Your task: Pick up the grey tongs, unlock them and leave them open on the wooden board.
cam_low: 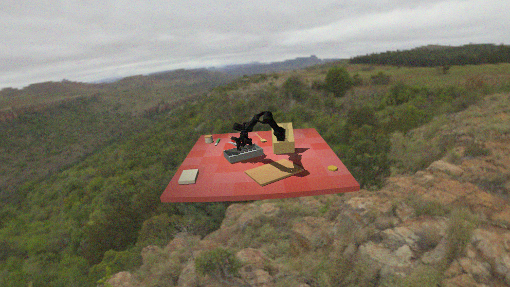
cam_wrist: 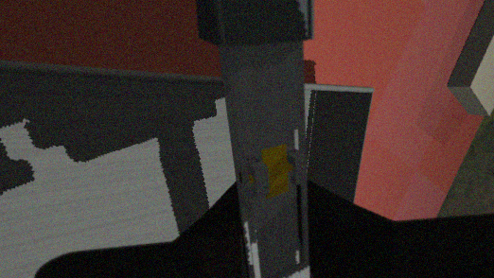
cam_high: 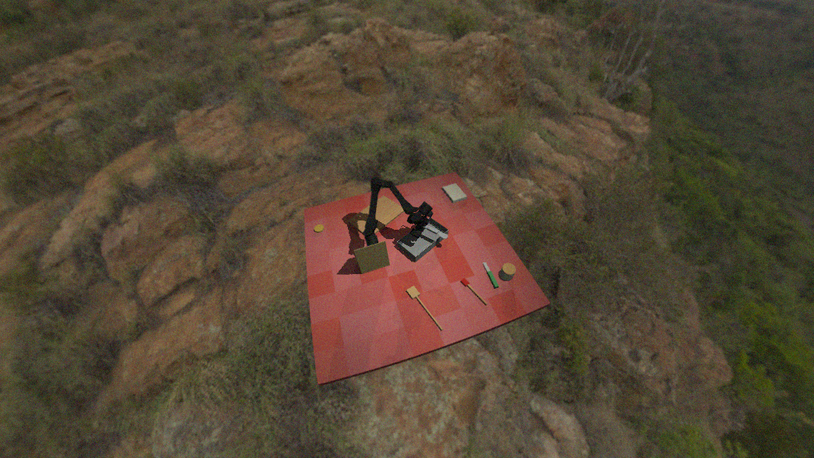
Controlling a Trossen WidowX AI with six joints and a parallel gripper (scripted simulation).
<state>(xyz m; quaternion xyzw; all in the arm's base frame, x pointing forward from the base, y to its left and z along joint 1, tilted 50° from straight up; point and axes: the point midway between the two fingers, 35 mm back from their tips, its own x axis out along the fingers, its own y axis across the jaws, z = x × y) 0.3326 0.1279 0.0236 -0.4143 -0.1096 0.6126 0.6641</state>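
Note:
The grey tongs point(cam_wrist: 262, 95) run top to bottom through the wrist view, with a dark block at the upper end and a yellow patch on them. My gripper point(cam_high: 419, 232) point(cam_low: 244, 146) point(cam_wrist: 266, 181) is shut on the tongs, a black finger on each side near the yellow patch. It is low over the roasting tin point(cam_high: 406, 252) point(cam_low: 246, 156) point(cam_wrist: 341, 89). The tongs lie across the tin; I cannot tell whether they touch its rim. The arm hides much of them in the top and exterior views. The wooden board point(cam_high: 388, 210) point(cam_low: 271, 172) lies flat beside the tin, partly in shadow.
A wooden box point(cam_high: 371, 258) point(cam_low: 283, 146) stands by the arm's base. A pale block point(cam_high: 454, 192) point(cam_low: 188, 176) point(cam_wrist: 483, 90) lies near a table edge. A yellow disc point(cam_high: 318, 227) point(cam_low: 332, 168), a round jar point(cam_high: 507, 272) point(cam_low: 208, 138), a green-handled tool point(cam_high: 492, 277) and two spatulas point(cam_high: 412, 292) point(cam_high: 465, 282) lie farther out.

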